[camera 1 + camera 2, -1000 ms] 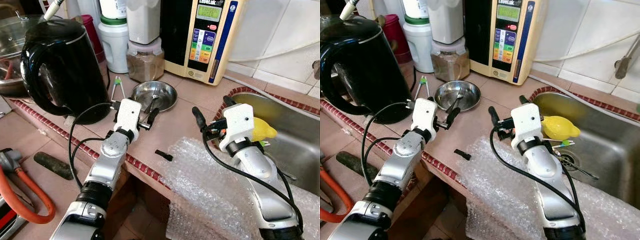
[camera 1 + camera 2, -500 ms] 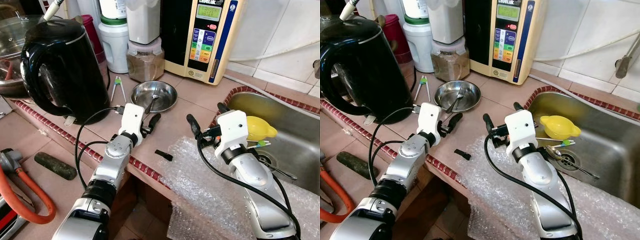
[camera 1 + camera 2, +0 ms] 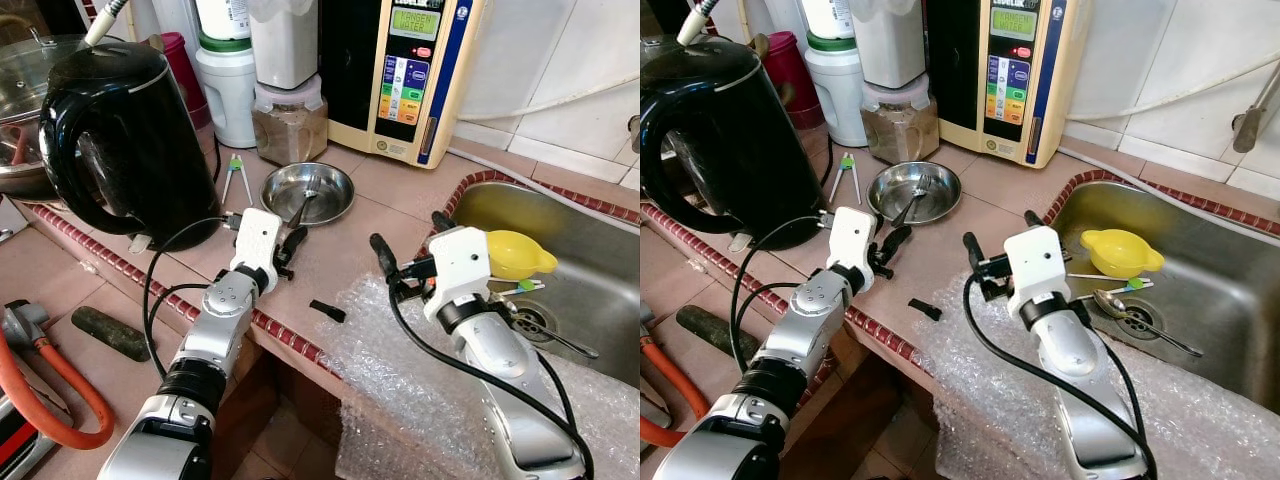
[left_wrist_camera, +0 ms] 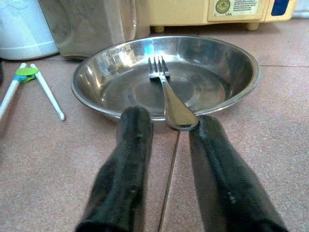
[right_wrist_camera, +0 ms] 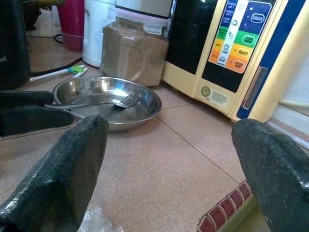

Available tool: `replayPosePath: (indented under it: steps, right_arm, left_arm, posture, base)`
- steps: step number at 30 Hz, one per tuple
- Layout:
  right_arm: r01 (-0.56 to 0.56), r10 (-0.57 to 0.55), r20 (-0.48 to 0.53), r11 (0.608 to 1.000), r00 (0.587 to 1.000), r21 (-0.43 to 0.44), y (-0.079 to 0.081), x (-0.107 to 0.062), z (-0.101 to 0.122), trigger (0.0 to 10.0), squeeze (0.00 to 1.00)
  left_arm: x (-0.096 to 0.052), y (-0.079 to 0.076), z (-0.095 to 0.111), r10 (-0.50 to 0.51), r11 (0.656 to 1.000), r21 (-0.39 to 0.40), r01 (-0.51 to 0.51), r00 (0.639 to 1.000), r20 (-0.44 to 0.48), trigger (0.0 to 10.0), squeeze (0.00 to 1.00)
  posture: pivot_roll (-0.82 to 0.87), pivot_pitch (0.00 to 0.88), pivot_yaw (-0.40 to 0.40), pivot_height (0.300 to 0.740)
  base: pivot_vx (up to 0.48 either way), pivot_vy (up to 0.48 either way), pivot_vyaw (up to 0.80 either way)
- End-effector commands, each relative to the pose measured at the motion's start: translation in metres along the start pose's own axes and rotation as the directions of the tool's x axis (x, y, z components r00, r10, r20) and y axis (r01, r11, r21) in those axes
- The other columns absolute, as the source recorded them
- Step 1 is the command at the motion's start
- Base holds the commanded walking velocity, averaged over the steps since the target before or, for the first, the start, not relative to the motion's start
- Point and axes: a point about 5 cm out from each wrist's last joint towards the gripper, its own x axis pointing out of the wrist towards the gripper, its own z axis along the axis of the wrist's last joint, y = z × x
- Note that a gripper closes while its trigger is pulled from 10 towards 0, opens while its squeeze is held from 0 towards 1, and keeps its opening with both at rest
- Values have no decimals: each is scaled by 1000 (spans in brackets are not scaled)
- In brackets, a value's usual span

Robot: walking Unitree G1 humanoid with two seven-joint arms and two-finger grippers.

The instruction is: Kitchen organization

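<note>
Two fingers of the left pincer (image 4: pixel 166 121), slightly apart, flank the fork (image 4: pixel 166 92) handle overhanging the steel bowl (image 4: pixel 91 72) rim at 6 o'clock; closing off-centre could tip the bowl, while the right pincer (image 5: pixel 169 154) waits wide open.
</note>
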Motion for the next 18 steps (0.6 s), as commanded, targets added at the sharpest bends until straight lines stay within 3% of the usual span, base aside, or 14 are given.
replayPosePath:
  steps: [1,4,7,18]
  right_arm:
    - [-15,15,13,1000,1000,-3,3,1,3,10000,0]
    - [-16,16,11,1000,1000,-4,4,0,3,10000,0]
    - [-11,11,4,1000,1000,-5,3,0,1,10000,0]
    - [-7,7,1,1000,1000,-8,3,1,0,10000,0]
  left_arm:
    - [2,3,5,-5,1000,10,5,1000,14,1765,0]
    - [3,2,5,-9,1000,10,9,1000,15,1686,0]
    - [3,1,5,-16,1000,7,15,1000,16,0,0]
    - [1,1,4,-17,1000,-4,17,999,33,0,0]
  posture:
    - [-33,41,78,740]
    - [-35,39,80,740]
    - [-38,35,73,740]
    - [-32,24,70,740]
  base:
    - [0,0,0]
    - [0,0,0]
    - [0,0,0]
    - [0,0,0]
